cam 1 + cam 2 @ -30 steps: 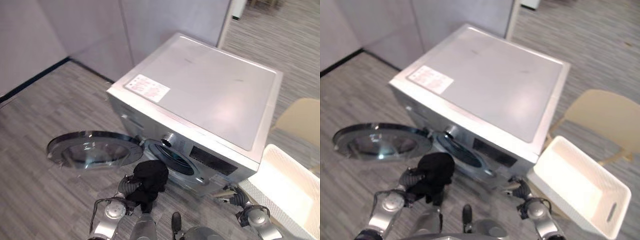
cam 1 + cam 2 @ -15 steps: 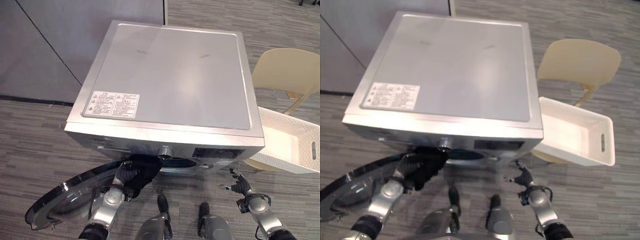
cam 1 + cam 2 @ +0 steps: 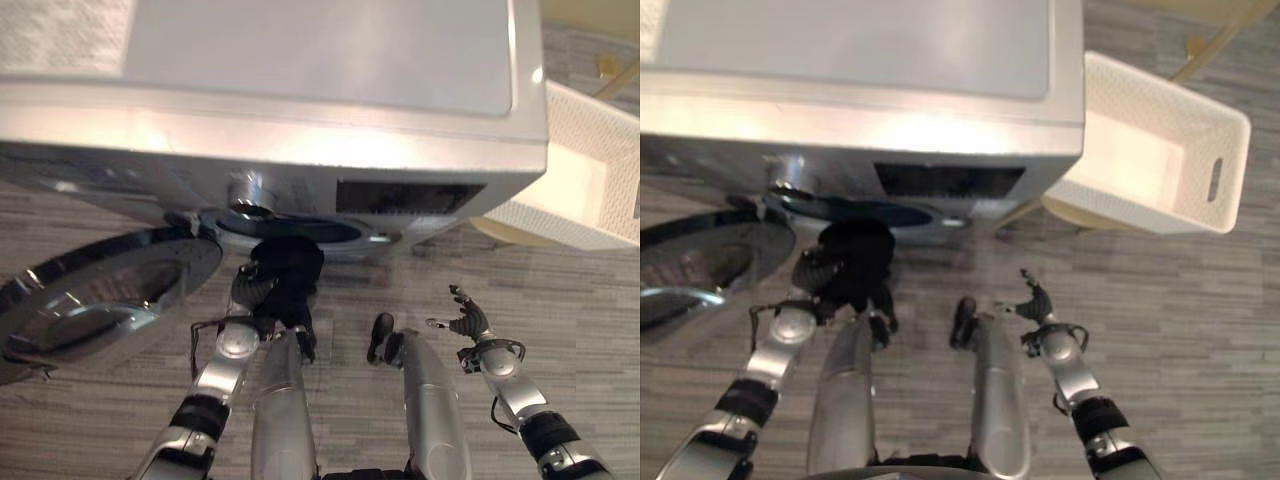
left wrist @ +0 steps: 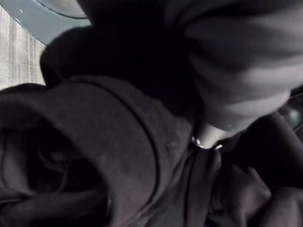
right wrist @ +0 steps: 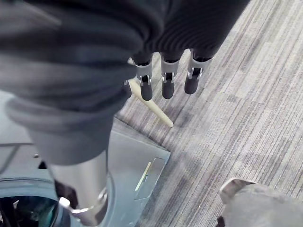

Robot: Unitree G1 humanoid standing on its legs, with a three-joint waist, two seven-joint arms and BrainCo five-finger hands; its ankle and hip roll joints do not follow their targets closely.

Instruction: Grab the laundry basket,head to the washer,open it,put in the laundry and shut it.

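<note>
Left wrist view: soft crumpled dark laundry (image 4: 94, 156)

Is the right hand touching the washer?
Apart. In the left eye view the right hand hangs over the floor with relaxed fingers, with bare floor between it and the washer.

An office-like test room: grey striped carpet floor (image 3: 600, 300), silver front-loading washing machine (image 3: 300, 110), beige plastic chair (image 3: 1210, 30).
</note>
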